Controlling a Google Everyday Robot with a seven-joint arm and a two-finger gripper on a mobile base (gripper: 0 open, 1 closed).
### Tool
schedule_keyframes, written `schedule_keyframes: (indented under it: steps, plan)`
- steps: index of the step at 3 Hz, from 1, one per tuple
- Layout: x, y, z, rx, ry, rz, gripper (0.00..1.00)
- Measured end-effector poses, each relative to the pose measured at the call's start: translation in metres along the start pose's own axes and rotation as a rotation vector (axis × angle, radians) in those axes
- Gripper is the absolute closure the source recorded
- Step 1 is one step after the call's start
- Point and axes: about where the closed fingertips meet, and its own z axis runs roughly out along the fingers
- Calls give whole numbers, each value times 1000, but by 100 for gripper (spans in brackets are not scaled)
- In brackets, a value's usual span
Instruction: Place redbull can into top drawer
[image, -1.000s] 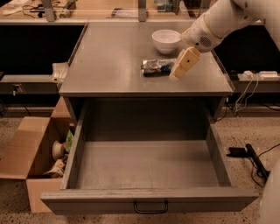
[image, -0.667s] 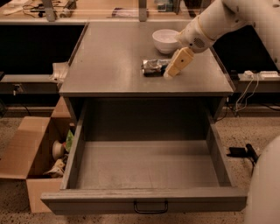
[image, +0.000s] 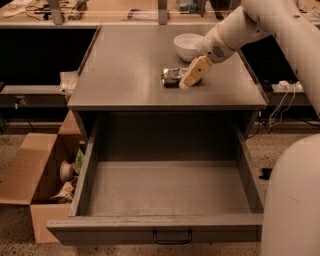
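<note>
The redbull can (image: 172, 76) lies on its side on the cabinet top (image: 125, 70), a dented silver can just in front of the white bowl (image: 188, 46). My gripper (image: 189, 78) reaches down from the upper right and its tan fingers (image: 194, 71) are at the can's right end, covering part of it. The top drawer (image: 170, 187) is pulled fully open below the cabinet top; its grey inside holds nothing and its dark bar handle (image: 172, 237) faces the front.
An open brown cardboard box (image: 42, 180) with several items stands on the floor at the left of the drawer. My white arm (image: 260, 25) crosses the upper right and my base (image: 295, 200) fills the lower right. Cables (image: 282, 100) lie at the right.
My gripper has moved left and down along the cabinet top, closing in on the can's right end. The can, bowl and drawer have not moved.
</note>
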Motion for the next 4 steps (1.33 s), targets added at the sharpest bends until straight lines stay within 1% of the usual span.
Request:
schedule_keyframes:
  steps: [1,2,3,4]
  plan:
    - [5,-8,19,-19,-3,33,0]
    - [7,-12,31,-32,-1,47,0]
    - [11,-13,40,-42,8,53,18]
    - [23,-12,53,-56,30,61,49]
